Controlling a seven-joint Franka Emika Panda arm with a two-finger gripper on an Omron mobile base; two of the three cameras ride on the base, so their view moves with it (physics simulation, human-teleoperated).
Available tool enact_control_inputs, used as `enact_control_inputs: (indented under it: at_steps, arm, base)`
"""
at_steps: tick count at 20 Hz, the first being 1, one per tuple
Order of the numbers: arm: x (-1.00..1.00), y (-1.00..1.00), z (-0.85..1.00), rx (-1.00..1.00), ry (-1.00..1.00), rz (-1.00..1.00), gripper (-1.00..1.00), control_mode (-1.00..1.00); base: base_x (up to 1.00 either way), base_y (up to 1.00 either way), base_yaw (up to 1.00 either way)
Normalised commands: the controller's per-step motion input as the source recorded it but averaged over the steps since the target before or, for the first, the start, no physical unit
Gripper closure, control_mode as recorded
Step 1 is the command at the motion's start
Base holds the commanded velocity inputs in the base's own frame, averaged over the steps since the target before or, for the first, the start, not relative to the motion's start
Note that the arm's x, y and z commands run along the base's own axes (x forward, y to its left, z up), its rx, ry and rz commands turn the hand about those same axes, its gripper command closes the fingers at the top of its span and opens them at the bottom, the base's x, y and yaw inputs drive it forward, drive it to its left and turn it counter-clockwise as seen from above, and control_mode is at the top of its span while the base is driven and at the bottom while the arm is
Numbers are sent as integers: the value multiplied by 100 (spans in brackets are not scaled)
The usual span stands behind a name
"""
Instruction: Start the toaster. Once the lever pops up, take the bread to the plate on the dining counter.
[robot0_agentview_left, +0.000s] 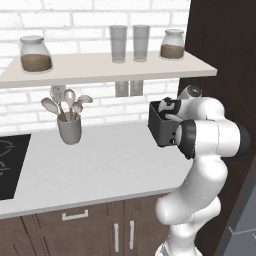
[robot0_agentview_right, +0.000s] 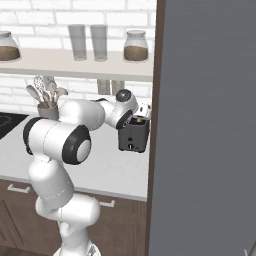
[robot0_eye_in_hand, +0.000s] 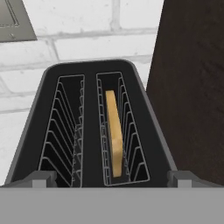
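While our two-finger gripper (robot0_eye_in_hand: 112, 179) hovers with jaws spread wide above the small black boxy toaster (robot0_eye_in_hand: 94, 131), we see a tan bread slice (robot0_eye_in_hand: 114, 133) upright in its right slot.

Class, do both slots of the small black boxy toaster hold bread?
No: the toaster has one bread slice in one slot; the other is empty.

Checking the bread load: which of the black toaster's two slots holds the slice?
In the hand view, the right slot holds the tan bread slice; the left slot is empty.
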Motion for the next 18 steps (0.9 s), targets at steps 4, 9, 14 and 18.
enact_control_inputs:
  at_steps: [4,9,14,18]
  arm:
    - [0,0,0,0,0,0,-100,-100]
    - [0,0,0,0,0,0,-100,-100]
    - [0,0,0,0,0,0,-100,-100]
    - [0,0,0,0,0,0,-100,-100]
  base:
    - [0,0,0]
    - [0,0,0]
    - [0,0,0]
    - [0,0,0]
